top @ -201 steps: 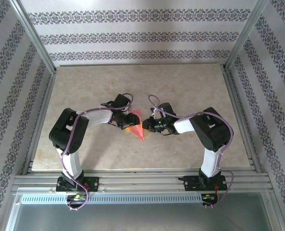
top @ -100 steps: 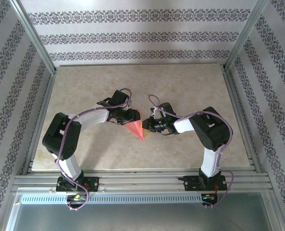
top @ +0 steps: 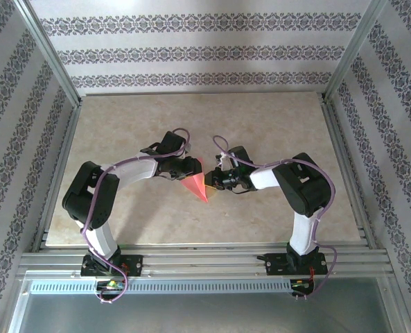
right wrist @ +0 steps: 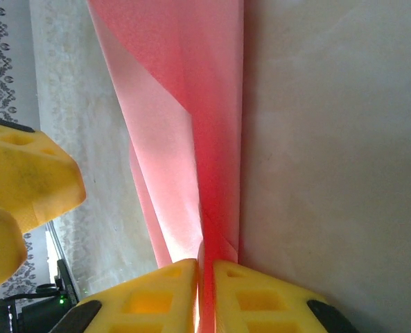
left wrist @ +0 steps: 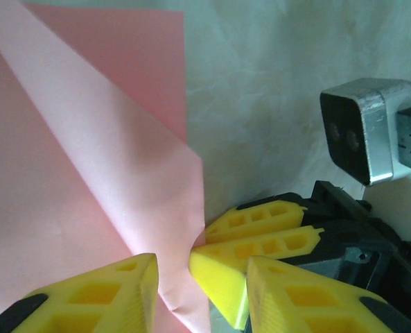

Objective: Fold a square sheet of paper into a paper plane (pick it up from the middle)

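Cut off at top of right wrist view: paper (right wrist: 191,104). Hidden inside right gripper (right wrist: 205,267) pinch: near end. Too small from above: folds.

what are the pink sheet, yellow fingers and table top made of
pink sheet: thin matte paper, going by sharp creases and light glowing through.
yellow fingers: likely moulded plastic, hollow ribbed cells, dull finish.
table top: beige marble-look surface, slight sheen; stone or laminate unclear.

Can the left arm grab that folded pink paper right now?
Not yet: the left end effector hovers above an edge of the folded pink paper, jaws apart. The right end effector pinches it alongside, crowding but not blocking.
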You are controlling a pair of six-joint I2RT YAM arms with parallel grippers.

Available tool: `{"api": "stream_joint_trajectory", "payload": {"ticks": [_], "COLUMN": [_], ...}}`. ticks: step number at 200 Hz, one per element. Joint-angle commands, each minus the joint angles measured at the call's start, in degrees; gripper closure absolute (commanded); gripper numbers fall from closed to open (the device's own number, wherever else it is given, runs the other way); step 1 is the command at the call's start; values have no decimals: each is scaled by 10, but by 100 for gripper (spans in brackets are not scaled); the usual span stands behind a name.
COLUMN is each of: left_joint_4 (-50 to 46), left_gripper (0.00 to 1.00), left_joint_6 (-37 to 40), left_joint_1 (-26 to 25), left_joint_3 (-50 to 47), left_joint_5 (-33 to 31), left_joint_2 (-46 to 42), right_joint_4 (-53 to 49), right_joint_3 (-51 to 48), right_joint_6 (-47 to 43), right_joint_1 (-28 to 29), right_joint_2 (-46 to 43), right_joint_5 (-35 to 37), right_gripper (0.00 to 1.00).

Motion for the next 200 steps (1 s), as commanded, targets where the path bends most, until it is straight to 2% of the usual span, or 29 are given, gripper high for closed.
{"api": "stream_joint_trajectory", "payload": {"ticks": [1, 46, 90, 200], "left_joint_4": [32, 43, 83, 81], "left_gripper": [67, 77, 77, 78], "left_joint_6": [-15, -18, -31, -34], "left_joint_1": [2, 9, 9, 14], "left_joint_3": [-6, -17, -26, -32], "left_joint_5": [11, 14, 42, 31], "left_joint_2": [18, 29, 38, 55], "right_joint_4": [-49, -95, -116, -140], "right_joint_3": [8, 21, 31, 38], "right_joint_6": [-23, -40, -49, -56], "right_joint_1": [-1, 0, 5, 6], "right_joint_2": [30, 30, 38, 43], "right_joint_5": [35, 50, 55, 69], "right_gripper": [83, 84, 82, 82]}}
